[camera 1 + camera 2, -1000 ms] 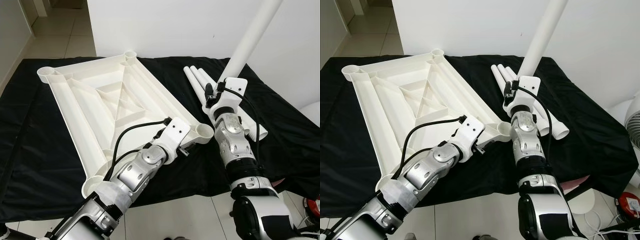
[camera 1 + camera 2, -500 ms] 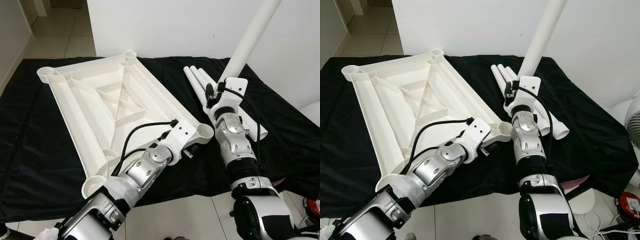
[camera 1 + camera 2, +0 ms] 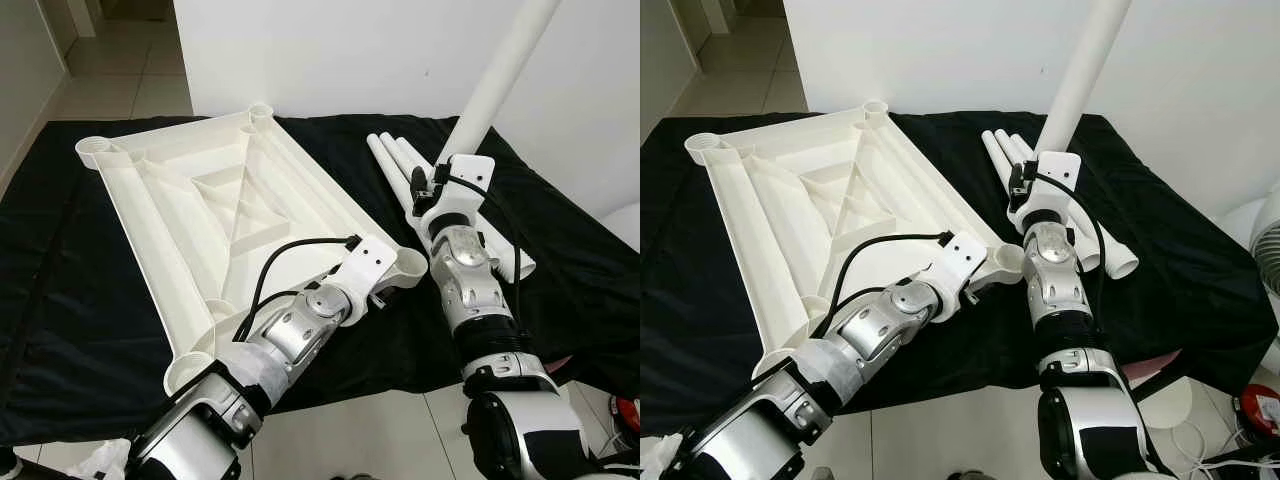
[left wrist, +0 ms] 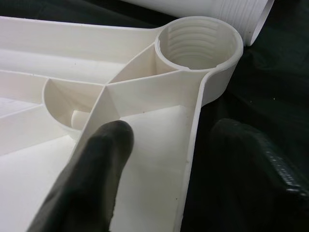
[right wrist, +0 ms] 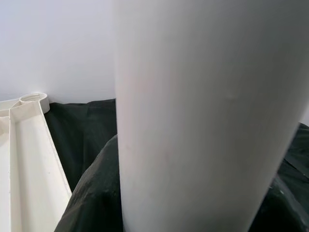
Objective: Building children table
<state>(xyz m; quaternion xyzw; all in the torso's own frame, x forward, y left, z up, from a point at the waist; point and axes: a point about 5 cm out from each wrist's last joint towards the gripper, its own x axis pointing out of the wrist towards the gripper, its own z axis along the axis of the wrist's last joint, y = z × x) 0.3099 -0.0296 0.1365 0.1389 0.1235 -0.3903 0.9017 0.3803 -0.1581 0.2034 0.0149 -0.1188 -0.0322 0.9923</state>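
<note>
So the white plastic tabletop (image 3: 210, 215) is lying upside down on a black cloth (image 3: 560, 260), ribs facing up, with a round threaded socket at each corner. The left gripper (image 4: 169, 179) is parked right at the near corner socket (image 4: 199, 46). In the left wrist view its fingers are spread apart and straddling the tabletop's edge wall: one finger (image 4: 91, 179) sits over the inside of the tray, the other is out over the cloth. Can't tell if either pad is actually touching the plastic, and there's nothing pinched between them.

The right gripper (image 3: 447, 185) is up just past that same corner, holding a long white table leg (image 3: 497, 75) that sticks up and leans away toward the wall. I can't actually see its fingers, since the right wrist view is mostly white tube up close, so I can't tell how far open they are. The leg's bottom end is hidden behind the wrist.

More white legs (image 3: 400, 160) are lying side by side on the cloth, right beside the right arm, with one threaded end (image 4: 251, 17) just beside the socket.
</note>
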